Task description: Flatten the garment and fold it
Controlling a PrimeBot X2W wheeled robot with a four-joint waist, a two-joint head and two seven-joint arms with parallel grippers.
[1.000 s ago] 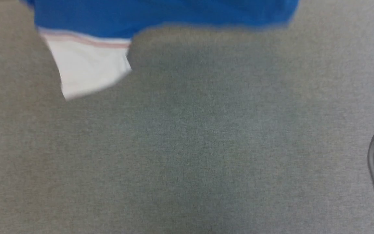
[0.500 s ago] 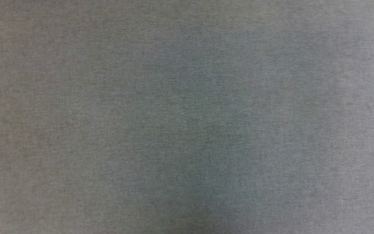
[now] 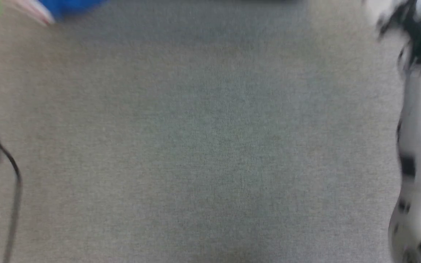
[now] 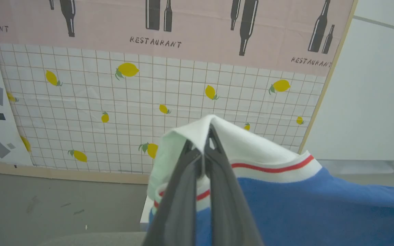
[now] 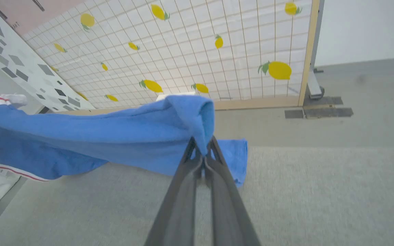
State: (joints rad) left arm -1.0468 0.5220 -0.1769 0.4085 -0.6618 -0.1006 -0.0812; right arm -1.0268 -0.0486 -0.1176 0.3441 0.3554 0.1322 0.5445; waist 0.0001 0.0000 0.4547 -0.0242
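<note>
The garment (image 4: 303, 208) is a royal-blue T-shirt with white sleeves and red-and-white trim, lifted off the grey table (image 5: 320, 191). My left gripper (image 4: 209, 131) is shut on a white sleeve edge by the striped trim. My right gripper (image 5: 202, 143) is shut on a bunched blue fold of the garment (image 5: 80, 136), which stretches away to the left above the table. In the blurred head view a blue corner of the garment (image 3: 69, 5) shows at the top left, and my right forearm (image 3: 420, 120) stands along the right edge.
A printed backdrop panel (image 4: 115, 102) with lemons and bottle shapes stands behind the table, also in the right wrist view (image 5: 200, 44). Its wheeled foot (image 5: 315, 87) rests on the grey floor. A dark cable (image 3: 13, 190) loops at the head view's left edge.
The head view has shifted and blurred, so the camera moved. The garment filled its top a second ago, dropped out of it, and now shows as a corner. Both arms now line its sides.
</note>
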